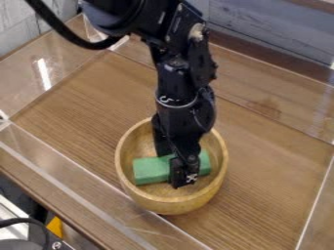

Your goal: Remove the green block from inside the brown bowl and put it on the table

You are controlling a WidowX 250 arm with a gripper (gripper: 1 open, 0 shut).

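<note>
The step in hand was the grasp itself: the black robot arm's fingers [185,166] had to close on the small matte green rectangular block [156,170] while it lay inside the round light-brown wooden bowl [135,144]. To do that well, I judged, the fingers should straddle the block across its narrow width rather than along its length, centred enough that it would not swing when lifted. They should also sit low enough to catch the side faces but not so low as to press on the bowl's floor. The closing wanted to be gentle and square, since a skewed pinch might squirt the smooth bar sideways against the thick rim. The lift afterwards would need to clear that rim before any sideways travel toward the wood-grain counter [92,103].

The fingers pointed straight down into the bowl and stood spread wide, at the right-hand part of the block. One dark finger with pale markings showed in front of the block, overlapping its near face (whether it actually touched the green surface I could not tell from this single view). Its partner showed behind the block. Nothing was pinched yet, as far as I could judge. The block rested flat on the bowl's floor, lying crosswise, its left end free and plainly visible. The bowl sat on the counter near the front clear acrylic wall [78,200].
</note>
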